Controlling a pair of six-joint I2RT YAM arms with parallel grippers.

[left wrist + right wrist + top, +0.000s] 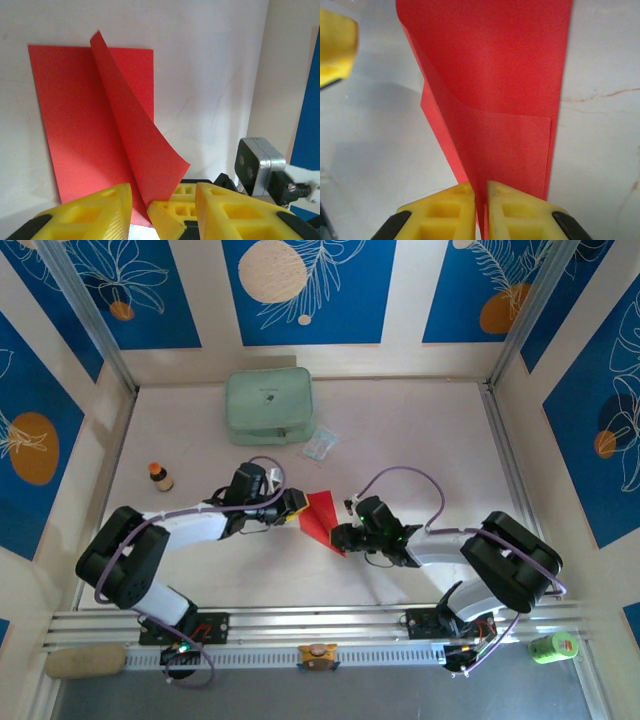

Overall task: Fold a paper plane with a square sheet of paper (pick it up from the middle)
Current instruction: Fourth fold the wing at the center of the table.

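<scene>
Top external: blue-walled table point(420, 440); right end effector point(338, 537) pinches paper point(322, 515), left end effector point(296, 503) spread.

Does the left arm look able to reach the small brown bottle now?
Probably yes: the bottle stands on that arm's side of the table, with nothing between them. The left gripper is at the red paper, jaws apart, so it seems free.

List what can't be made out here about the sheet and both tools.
- Whether the left tool grips the square sheet of paper: left wrist view, bottom edge cuts off the contact.
- Sheet's near edge: right wrist view, hidden between fingers of the shut right tool.
- Crease layout: top external view, too small.
</scene>
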